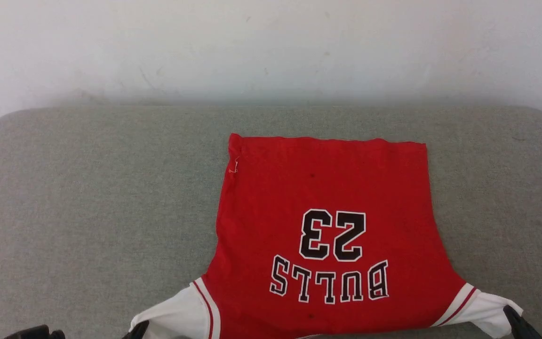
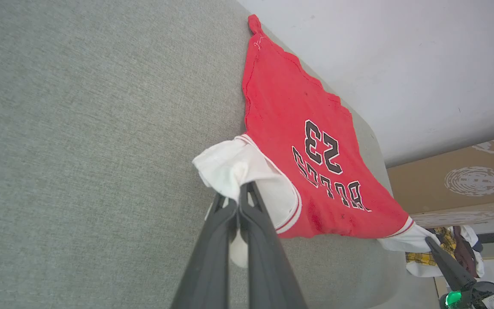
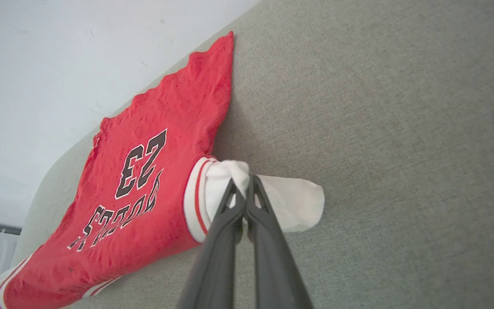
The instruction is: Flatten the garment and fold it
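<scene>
The garment [image 1: 327, 226] lies spread on the grey cloth surface [image 1: 87, 212], a little to the right of the middle in the head view. Its chest side is up. The black number and letters read upside down from the robot, so the straight hem is at the far side, towards the white wall [image 1: 271, 47], and the two white sleeves are nearest to the robot.

The left gripper [image 2: 240, 189] is closed on the left-hand sleeve [image 2: 230, 167] — its two dark fingers pinch the bunched white cloth between them. The right gripper [image 3: 242, 182] is closed in the same way on the right-hand sleeve [image 3: 294, 201]. The red body between the sleeves is mostly flat, with small wrinkles.

Past the far end of the surface, the left wrist view shows a cardboard box [image 2: 457, 184].
</scene>
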You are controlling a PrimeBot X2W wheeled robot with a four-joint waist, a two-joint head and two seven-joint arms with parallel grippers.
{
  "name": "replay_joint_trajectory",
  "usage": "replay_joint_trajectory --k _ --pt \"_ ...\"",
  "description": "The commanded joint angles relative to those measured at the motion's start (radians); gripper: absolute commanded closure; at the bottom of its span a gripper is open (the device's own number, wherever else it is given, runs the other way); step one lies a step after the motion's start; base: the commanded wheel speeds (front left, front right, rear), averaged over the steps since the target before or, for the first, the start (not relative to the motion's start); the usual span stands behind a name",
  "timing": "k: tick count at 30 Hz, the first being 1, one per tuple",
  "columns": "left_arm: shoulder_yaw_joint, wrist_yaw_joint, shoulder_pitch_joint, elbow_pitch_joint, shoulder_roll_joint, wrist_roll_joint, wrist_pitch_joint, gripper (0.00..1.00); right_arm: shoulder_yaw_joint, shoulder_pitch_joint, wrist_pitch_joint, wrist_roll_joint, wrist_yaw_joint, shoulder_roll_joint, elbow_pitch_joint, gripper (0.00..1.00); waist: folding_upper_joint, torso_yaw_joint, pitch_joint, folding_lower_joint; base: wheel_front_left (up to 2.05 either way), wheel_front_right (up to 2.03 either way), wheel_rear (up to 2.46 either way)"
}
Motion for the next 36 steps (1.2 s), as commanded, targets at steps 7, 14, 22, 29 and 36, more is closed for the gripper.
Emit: replay_joint_trajectory --k 7,14,22,29,36 --pt "-0.025 -0.024 -0.129 0.086 -0.05 0.036 0.015 1.0 0.033 -0.123 -0.023 -0.143 -0.001 -0.001 0.113 1.0 0.0 -0.001 0.042 0.0 0.0 0.0 0.0" --pt "-0.049 -0.033 -0.182 0.13 -0.073 0.067 0.022 1.0 0.051 -0.223 -0.004 -0.271 -0.001 -0.001 0.145 0.0 0.0 0.007 0.056 0.0 0.0 0.0 0.0" --pt "-0.036 -0.02 -0.203 0.119 -0.072 0.107 -0.013 1.0 0.038 -0.468 0.141 -0.448 -0.001 -0.001 -0.137 0.0 0.0 0.035 0.124 0.0 0.0 0.0 0.0" --pt "-0.029 -0.041 -0.267 0.101 -0.077 0.133 -0.02 1.0 0.102 -0.835 0.299 -0.563 -0.001 -0.001 -0.092 0.0 0.0 0.066 0.241 0.0 0.0 0.0 0.0" --pt "-0.04 -0.083 -0.345 0.116 -0.091 0.15 -0.006 1.0 0.062 -1.064 0.429 -0.655 -0.001 -0.001 0.15 0.0 0.0 0.104 0.346 0.0 0.0 0.0 0.0"
